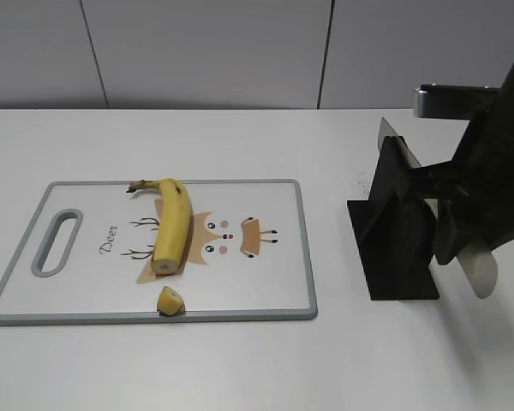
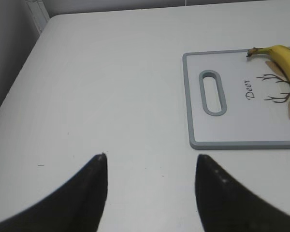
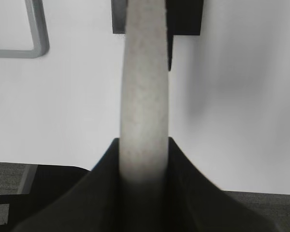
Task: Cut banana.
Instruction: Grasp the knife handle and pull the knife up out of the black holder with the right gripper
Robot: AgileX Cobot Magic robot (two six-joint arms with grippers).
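Observation:
The banana (image 1: 173, 227) lies on the white cutting board (image 1: 283, 193), stem at the far end and flat cut end toward the front; its stem end also shows in the left wrist view (image 2: 285, 60). A small cut-off piece (image 1: 170, 300) lies near the board's front edge. My right gripper (image 3: 142, 142) is shut on the pale grey knife handle (image 3: 142, 96), right of the board at the black knife stand (image 1: 394, 248); the handle's end (image 1: 481, 272) sticks out below the gripper (image 1: 454, 223). My left gripper (image 2: 150, 162) is open and empty over bare table left of the board (image 2: 232, 125).
The black knife stand stands on the white table to the right of the board, and its top shows in the right wrist view (image 3: 183, 19). A board corner (image 3: 36, 43) shows at that view's upper left. A grey wall runs behind the table.

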